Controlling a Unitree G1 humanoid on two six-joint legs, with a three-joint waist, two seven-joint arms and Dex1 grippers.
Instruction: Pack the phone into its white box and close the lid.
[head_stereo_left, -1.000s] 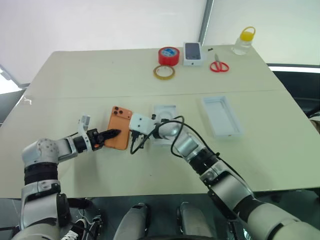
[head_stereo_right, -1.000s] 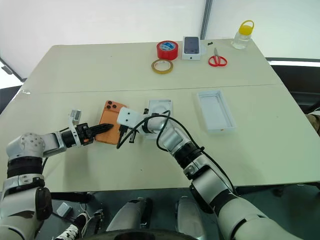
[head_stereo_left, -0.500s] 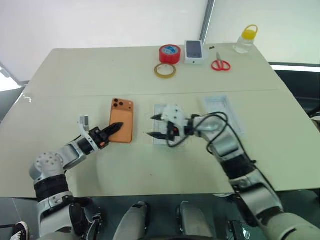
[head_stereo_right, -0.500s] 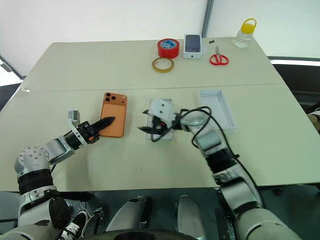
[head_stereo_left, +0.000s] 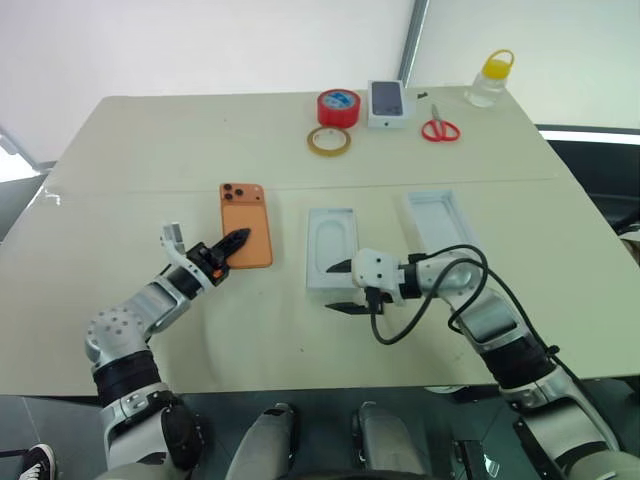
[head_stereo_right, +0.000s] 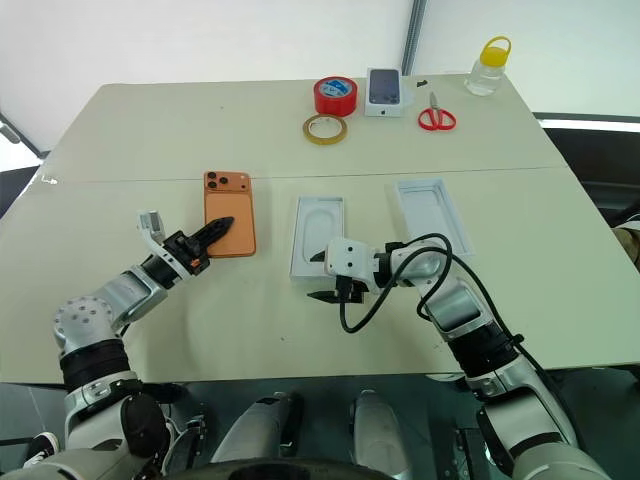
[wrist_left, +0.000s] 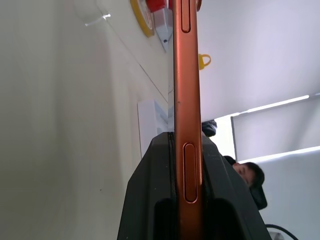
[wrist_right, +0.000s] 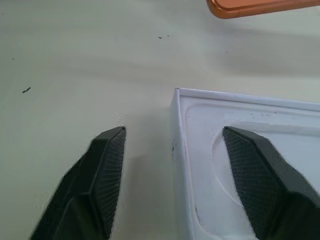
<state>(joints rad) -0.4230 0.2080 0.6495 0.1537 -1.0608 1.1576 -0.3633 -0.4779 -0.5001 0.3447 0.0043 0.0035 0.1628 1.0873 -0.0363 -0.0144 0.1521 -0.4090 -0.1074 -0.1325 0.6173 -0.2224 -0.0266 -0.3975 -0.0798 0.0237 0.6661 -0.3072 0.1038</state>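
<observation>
At table centre, the phone (head_stereo_left: 246, 210) is pinched edgewise by the left gripper (head_stereo_left: 232, 244) for transfer, the white box (head_stereo_left: 331, 247) at its three o'clock, where the right gripper (head_stereo_left: 339, 286) straddles the box corner, spread.

phone (wrist_left: 187, 100): both ends cut off, left wrist view | white box (wrist_right: 240, 165): partly cropped

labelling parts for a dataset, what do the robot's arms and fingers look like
Both arms are silver-grey metal segments with black joint bands. The left gripper has tapered black fingers, a small white block behind them and orange marks at its base. The right gripper sits on a white boxy housing with looping black cables; its black fingers have cross-hatched pads.
</observation>
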